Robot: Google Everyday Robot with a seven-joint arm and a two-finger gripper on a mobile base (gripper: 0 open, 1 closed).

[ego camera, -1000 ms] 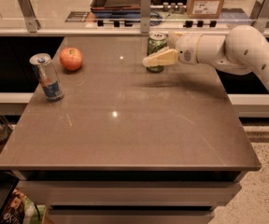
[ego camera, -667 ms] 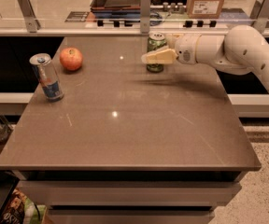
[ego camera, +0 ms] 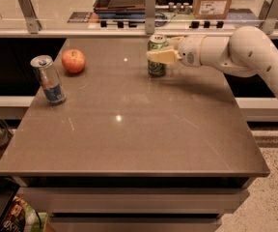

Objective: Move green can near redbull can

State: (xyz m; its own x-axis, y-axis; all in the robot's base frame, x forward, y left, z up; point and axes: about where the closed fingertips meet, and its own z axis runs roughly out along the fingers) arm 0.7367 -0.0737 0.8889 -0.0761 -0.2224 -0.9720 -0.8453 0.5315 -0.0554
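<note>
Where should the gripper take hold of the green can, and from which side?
Around the mid-body of the green can, coming in level from the view's right, where the gripper is now. The can stands upright, so its straight round wall suits a side grasp.

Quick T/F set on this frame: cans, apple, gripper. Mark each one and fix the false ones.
1. The green can stands upright near the far edge of the table. True.
2. The redbull can lies on its side. False: it stands upright near the table's left edge in the picture.
3. The gripper is at the green can, with the arm reaching in from the picture's right. True.
4. The apple sits to the right of the green can. False: it is to the left of it, close beside the redbull can.
5. The two cans touch. False: they are far apart.
</note>
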